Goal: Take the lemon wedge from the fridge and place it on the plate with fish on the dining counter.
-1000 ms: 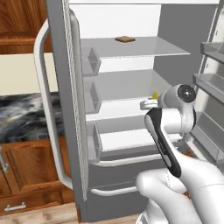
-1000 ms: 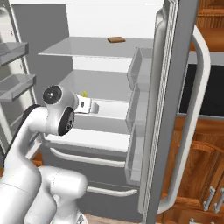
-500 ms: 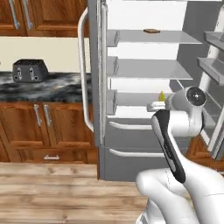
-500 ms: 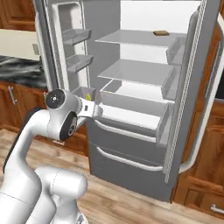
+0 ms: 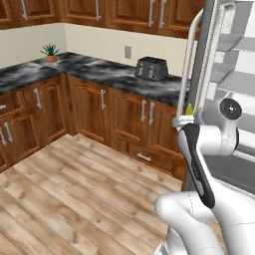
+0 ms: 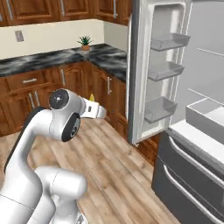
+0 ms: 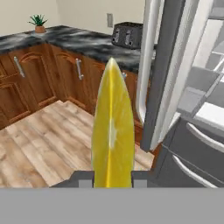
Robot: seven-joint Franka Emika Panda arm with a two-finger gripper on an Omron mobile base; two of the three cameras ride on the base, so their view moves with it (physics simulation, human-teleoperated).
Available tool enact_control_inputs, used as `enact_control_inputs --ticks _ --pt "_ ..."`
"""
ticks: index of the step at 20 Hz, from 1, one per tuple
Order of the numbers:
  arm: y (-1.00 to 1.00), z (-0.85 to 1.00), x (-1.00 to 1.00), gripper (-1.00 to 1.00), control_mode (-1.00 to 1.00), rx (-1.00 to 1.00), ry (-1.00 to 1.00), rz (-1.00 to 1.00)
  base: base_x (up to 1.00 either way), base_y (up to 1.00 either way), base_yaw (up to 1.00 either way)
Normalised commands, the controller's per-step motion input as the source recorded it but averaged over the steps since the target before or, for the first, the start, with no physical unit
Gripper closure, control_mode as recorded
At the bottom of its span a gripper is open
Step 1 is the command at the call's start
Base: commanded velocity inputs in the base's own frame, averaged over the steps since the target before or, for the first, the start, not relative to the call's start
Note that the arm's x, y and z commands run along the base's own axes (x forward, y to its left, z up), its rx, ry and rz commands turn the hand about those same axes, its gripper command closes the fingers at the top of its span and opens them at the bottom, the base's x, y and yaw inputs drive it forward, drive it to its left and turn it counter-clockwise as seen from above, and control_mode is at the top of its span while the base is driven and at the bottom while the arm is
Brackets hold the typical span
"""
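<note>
While it looks like a tiny yellow speck from the base cameras, the lemon wedge (image 7: 112, 127) is huge in the hand view: a tall, narrow, pointed sliver, bright yellow with a paler streak down the middle and a slightly glossy, translucent look. It stands upright with its tip up, clamped between the two dark fingertips (image 7: 85, 178) of the gripper (image 7: 112, 179), which are pressed in on either side of its base. So the jaws are closed on the wedge, and it is up in the air out over the floor, not resting on anything.

From the left base view the wedge (image 5: 189, 109) pokes up just above the gripper (image 5: 183, 119), right in front of the fridge (image 5: 219, 74) door edge and its long white curved handle. In the right base view it's the same little yellow tip (image 6: 92, 97) sitting on the gripper (image 6: 97, 110).

Materials-wise: the fridge is flat grey outside with a white interior, door bins and shelves, and two dark lower drawers. The floor (image 5: 74, 194) is light wood planks. Base cabinets (image 5: 99, 114) are reddish-brown wood with arched panels and silver bar handles, topped by a black-and-grey marbled counter (image 5: 99, 69). On it sit a boxy dark toaster (image 5: 152, 68) and a small potted plant (image 5: 50, 52).
</note>
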Motion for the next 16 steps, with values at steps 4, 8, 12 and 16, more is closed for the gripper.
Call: enact_control_inputs --ticks 4,8,12,16 --pt "0.00 0.00 0.00 1.00 1.00 0.00 0.00 0.00 -0.13 0.00 0.94" --pt "0.00 0.00 0.00 1.00 1.00 0.00 0.00 0.00 -0.12 0.00 0.95" --pt "0.00 0.00 0.00 1.00 1.00 0.00 0.00 0.00 -0.09 0.00 0.96" --pt "0.00 0.00 0.00 1.00 1.00 0.00 0.00 0.00 -0.06 0.00 0.96"
